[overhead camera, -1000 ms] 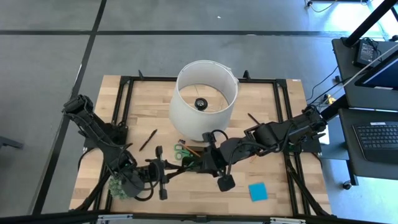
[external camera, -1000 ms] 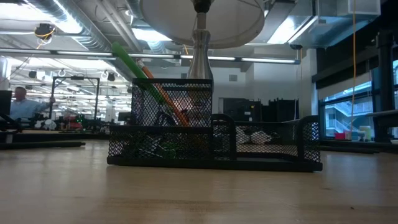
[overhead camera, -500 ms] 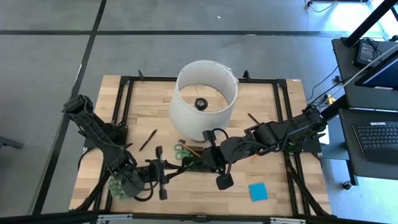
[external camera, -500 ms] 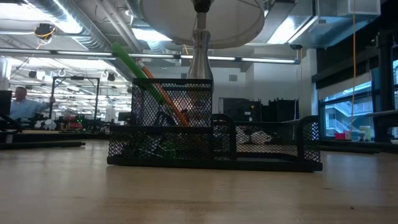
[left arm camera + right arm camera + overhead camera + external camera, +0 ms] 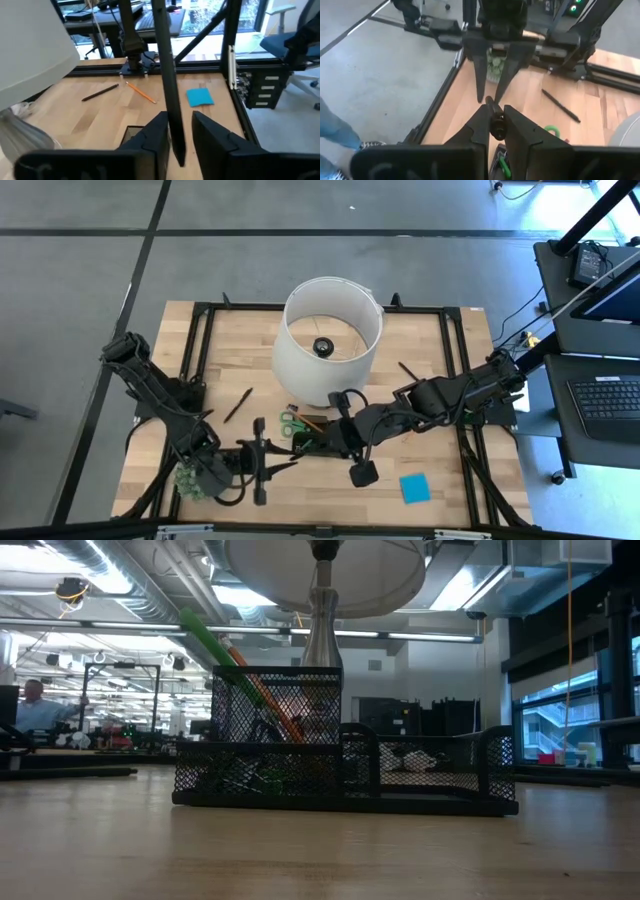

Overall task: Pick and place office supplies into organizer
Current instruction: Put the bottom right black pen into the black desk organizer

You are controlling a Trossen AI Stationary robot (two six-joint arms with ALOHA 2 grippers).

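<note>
A thin dark pen [image 5: 167, 75] spans the gap between both grippers above the table's near middle. My left gripper [image 5: 272, 466] has let go of one end and my right gripper [image 5: 335, 438] is shut on the other. The right one hovers over the black mesh organizer [image 5: 345, 775], which stands on the table in front of the lamp. Green and orange sticks [image 5: 240, 665] lean out of the organizer's tall cup. The green one is the handle of a pair of scissors [image 5: 290, 423]. An orange pencil [image 5: 141, 92], another dark pen [image 5: 100, 93] and the blue pad [image 5: 200, 96] lie flat on the table. My left gripper holds its two fingers parted around the pen's lower end [image 5: 176, 150], coming level from the table's left; the pen rises away from the fingers, clear of the table. My right gripper pinches the pen's other end [image 5: 495, 125] between its fingers, looking along the pen toward the left gripper [image 5: 490, 95].
The big white lampshade [image 5: 330, 340] stands just behind the organizer. A spiky green ball [image 5: 187, 478] sits by the left arm. A further dark pen [image 5: 238, 405] lies left of the scissors. A black frame [image 5: 455, 340] rims the table.
</note>
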